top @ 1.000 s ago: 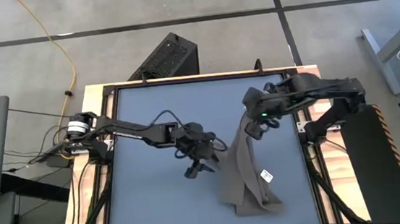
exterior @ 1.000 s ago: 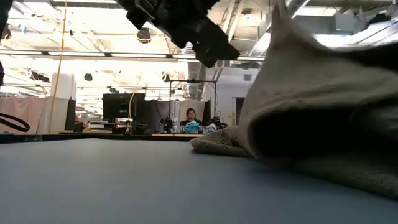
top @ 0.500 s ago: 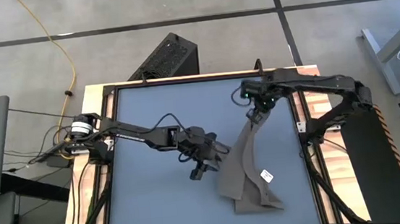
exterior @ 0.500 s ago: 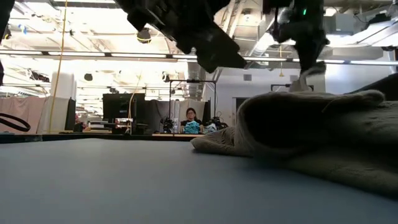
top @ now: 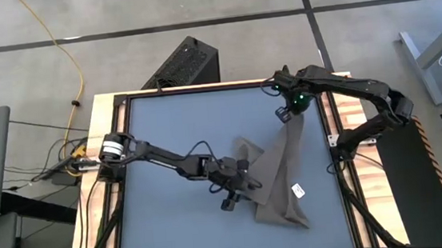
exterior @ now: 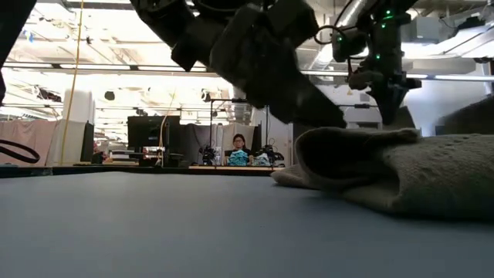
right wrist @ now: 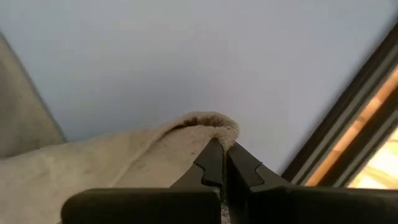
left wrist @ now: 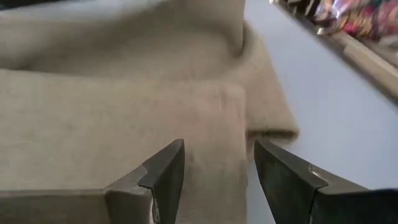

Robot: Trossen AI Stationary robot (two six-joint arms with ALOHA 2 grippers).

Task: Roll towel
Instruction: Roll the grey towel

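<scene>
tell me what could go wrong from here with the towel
The right claw is shut on just a thin edge of the towel near the table's far right corner, so it may slip free. The left claw, open over a fold, might pinch several layers and bunch them.

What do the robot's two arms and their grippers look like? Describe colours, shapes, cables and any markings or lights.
Both arms are dark, slender and jointed. The left arm has a silver-white collar near its base and a thin looping black cable. The right arm shows a small green light near its wrist. The left gripper has two dark wedge-shaped tapered fingers; the right gripper has matching dark pointed ones.
</scene>
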